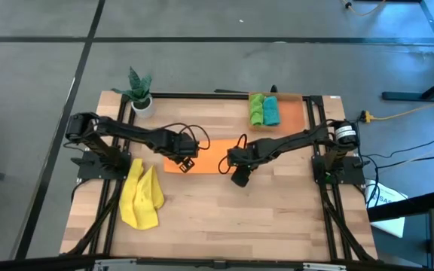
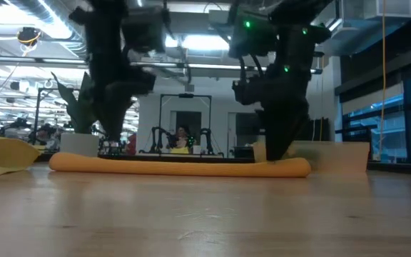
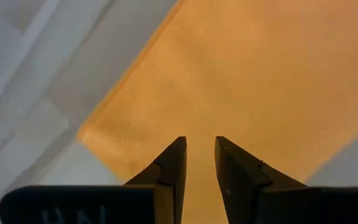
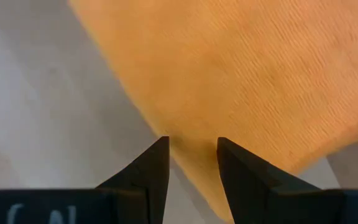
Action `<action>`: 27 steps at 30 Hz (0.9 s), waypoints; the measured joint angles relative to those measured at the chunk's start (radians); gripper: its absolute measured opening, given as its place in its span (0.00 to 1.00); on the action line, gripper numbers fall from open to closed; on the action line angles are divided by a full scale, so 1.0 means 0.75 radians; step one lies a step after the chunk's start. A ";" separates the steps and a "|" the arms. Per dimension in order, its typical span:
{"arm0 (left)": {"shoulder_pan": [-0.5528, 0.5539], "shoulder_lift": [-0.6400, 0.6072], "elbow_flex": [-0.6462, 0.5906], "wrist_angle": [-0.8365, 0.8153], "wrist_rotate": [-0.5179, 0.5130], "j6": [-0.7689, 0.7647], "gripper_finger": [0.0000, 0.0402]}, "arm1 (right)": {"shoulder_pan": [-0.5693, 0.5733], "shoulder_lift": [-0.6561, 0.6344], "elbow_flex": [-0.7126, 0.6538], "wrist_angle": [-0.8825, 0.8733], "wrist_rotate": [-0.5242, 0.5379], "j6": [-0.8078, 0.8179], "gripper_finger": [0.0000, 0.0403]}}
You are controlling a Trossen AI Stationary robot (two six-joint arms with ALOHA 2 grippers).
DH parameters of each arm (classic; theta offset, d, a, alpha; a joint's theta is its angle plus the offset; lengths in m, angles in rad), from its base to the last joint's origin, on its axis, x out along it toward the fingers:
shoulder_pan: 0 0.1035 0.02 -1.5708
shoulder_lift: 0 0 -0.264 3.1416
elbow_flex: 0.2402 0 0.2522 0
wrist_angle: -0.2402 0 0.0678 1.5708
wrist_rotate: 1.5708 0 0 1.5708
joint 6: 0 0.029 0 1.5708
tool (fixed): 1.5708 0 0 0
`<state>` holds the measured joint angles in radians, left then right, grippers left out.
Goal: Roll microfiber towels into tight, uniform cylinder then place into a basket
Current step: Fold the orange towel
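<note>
- While the orange towel [image 1: 202,156] is lying flat mid-table in the high view, the left gripper [image 1: 186,161] and right gripper [image 1: 232,167] are sitting at its left and right ends; green and teal rolls are lying in the basket [image 1: 292,113] far right, the yellow towel [image 1: 142,196] near left.
- Low view: both arms are reaching down over the towel's ends.
- Wrist views: each gripper's fingers are standing slightly parted, over the towel.
</note>
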<state>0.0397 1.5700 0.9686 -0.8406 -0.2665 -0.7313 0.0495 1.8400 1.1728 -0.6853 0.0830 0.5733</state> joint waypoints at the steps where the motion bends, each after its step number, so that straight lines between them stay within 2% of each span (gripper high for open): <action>1: 0.001 0.001 -0.025 0.004 -0.001 -0.018 0.19 | -0.001 0.000 -0.016 0.005 0.002 0.009 0.34; 12: 0.001 0.001 -0.146 0.071 -0.001 -0.064 0.19 | -0.028 -0.004 -0.146 0.120 0.016 0.099 0.34; 22: -0.064 0.001 -0.242 0.138 0.198 -0.095 0.19 | -0.126 -0.003 -0.151 0.138 0.048 0.020 0.34; 27: -0.128 -0.002 -0.254 0.178 0.220 -0.178 0.19 | -0.174 -0.002 -0.152 0.158 0.053 -0.052 0.34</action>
<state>-0.0564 1.5684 0.7784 -0.7069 -0.1016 -0.8651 -0.0813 1.8385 1.0592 -0.5672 0.1226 0.5341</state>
